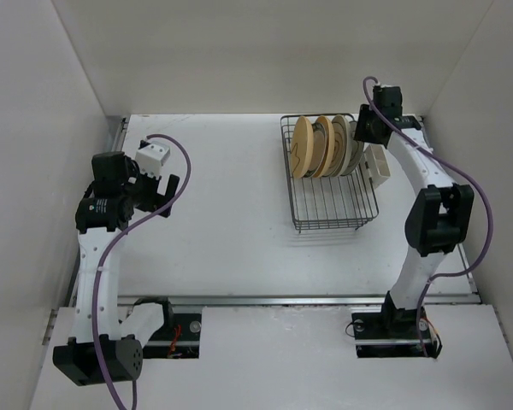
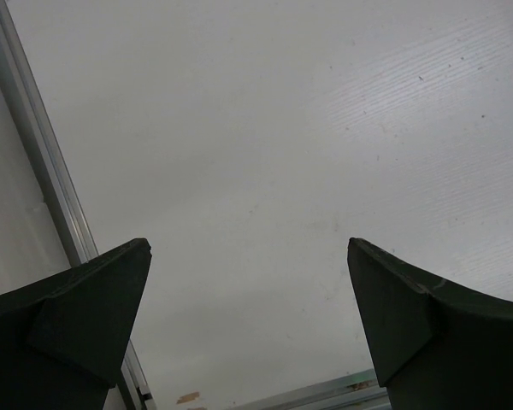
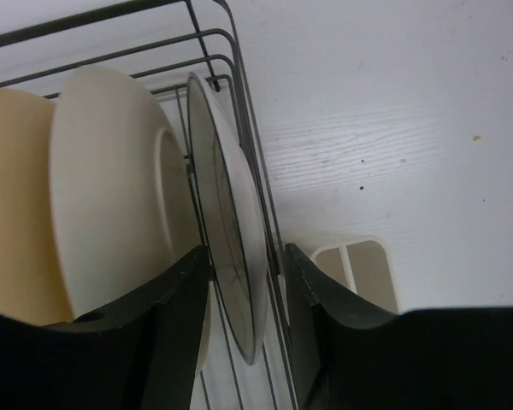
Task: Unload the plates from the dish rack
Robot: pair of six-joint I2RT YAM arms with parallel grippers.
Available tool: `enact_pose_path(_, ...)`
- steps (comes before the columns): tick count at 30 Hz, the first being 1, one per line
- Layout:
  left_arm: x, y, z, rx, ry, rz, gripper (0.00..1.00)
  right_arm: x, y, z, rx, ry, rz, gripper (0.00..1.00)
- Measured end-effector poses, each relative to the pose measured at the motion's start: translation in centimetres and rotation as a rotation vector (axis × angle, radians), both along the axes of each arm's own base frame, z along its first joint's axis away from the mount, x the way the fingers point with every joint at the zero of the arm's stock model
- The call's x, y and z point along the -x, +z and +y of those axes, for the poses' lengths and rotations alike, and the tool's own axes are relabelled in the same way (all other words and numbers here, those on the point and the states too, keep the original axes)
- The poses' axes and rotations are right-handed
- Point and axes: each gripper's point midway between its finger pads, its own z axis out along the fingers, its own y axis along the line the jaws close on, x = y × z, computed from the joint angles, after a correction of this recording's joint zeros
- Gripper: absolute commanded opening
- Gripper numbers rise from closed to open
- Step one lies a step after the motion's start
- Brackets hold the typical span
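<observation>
From where I stand, all the plates (image 1: 325, 145) are on edge in the far half of the dish rack (image 1: 333, 224), which sits on the right of the worktop (image 1: 222, 213). None is out yet.

The right end effector (image 3: 246, 252) is down at the rack's far right end. Its jaws are parted and straddle the rim of the outermost plate (image 3: 231, 248), the white one with the dark band, without pinching it.

What worries me is the rack's end wire (image 3: 258, 171). In the wrist view it seems to run between that plate and the right finger (image 3: 316, 316). If the jaws close as they stand, I think they may clamp wire and plate together, and a lift would drag the rack or tip its neighbours. The beige caddy (image 3: 359, 269) just beside could also get knocked.

The left end effector (image 2: 248, 256) hangs over bare worktop well away, jaws wide apart and holding nothing.
</observation>
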Motion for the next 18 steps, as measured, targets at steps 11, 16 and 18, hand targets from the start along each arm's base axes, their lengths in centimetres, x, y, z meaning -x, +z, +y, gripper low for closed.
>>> enact_pose_path(11,0.0,0.0,0.1,-0.012,-0.004,0.000,1.00,-0.1,-3.2,-0.8,0.104,-0.005,0.080,0.00)
enact_pose_path(16,0.0,0.0,0.1,-0.013,-0.006,0.000,1.00,0.2,-1.8,0.1,0.190,-0.041,0.062,0.00)
enact_pose_path(18,0.0,0.0,0.0,-0.010,-0.009,-0.001,1.00,0.5,-0.1,0.4,0.253,-0.080,0.032,0.00)
